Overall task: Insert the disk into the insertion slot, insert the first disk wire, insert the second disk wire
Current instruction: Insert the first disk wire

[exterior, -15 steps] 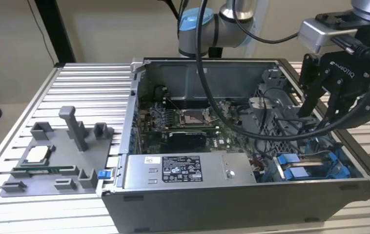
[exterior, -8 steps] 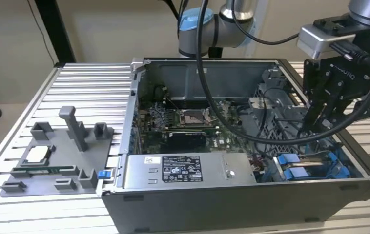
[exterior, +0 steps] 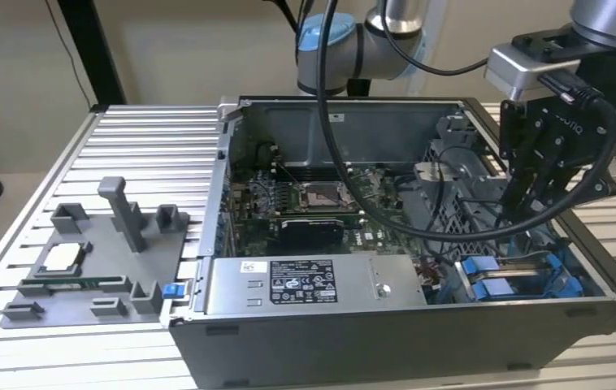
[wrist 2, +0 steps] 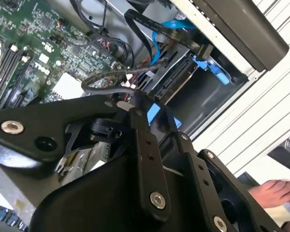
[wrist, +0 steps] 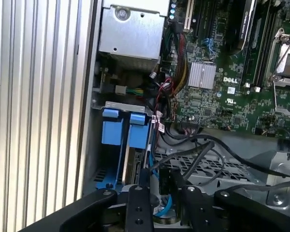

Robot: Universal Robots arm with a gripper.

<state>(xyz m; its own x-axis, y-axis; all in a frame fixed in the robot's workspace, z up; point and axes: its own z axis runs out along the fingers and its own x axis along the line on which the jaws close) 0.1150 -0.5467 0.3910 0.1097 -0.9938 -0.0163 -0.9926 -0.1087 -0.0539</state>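
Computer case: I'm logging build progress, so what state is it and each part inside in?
Computer case: open, side panel off.
Disk: sitting on edge in the insertion slot.
Gripper: inside the case, beside the disk.
Power supply box: mounted in the case.

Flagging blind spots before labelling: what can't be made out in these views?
Parts of the case, exterior view: covered by the gripper and the arm's cable loop.
Where case wires end, first wrist view: the gripper blocks them.
A person's hand, second wrist view: cut by the frame edge.
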